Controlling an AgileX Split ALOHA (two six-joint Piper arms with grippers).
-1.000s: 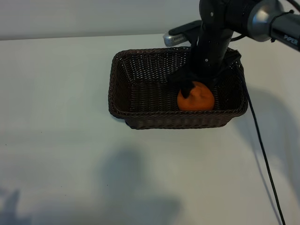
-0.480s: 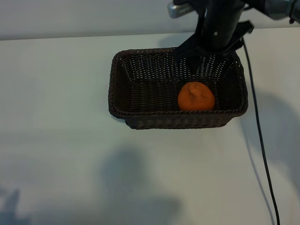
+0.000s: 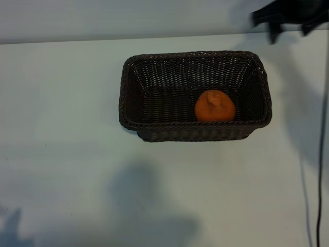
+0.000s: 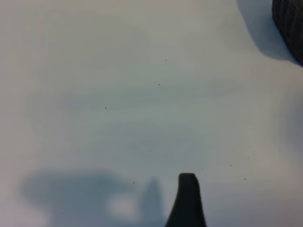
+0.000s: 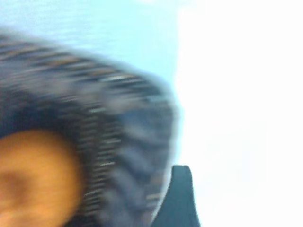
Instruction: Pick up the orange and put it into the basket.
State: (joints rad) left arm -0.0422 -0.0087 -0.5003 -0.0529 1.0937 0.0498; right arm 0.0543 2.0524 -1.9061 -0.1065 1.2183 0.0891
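The orange (image 3: 215, 106) lies inside the dark-brown wicker basket (image 3: 132, 92), near its right end, with nothing touching it. My right gripper (image 3: 289, 32) hangs above the table beyond the basket's far right corner, open and empty. Its wrist view, blurred, shows the orange (image 5: 33, 179) against the basket wall (image 5: 128, 142) and one dark fingertip (image 5: 181, 189). Of my left gripper only one dark fingertip (image 4: 188, 194) shows, over bare white table, with nothing held. A corner of the basket (image 4: 289, 23) sits far from it.
The white table (image 3: 61, 154) spreads out on all sides of the basket. A thin black cable (image 3: 322, 154) runs down the right edge. Soft arm shadows fall on the table in front of the basket.
My right gripper let go of the orange, rose out of the basket and swung away to the far right. The orange stayed where it lay. The left arm's view is unchanged.
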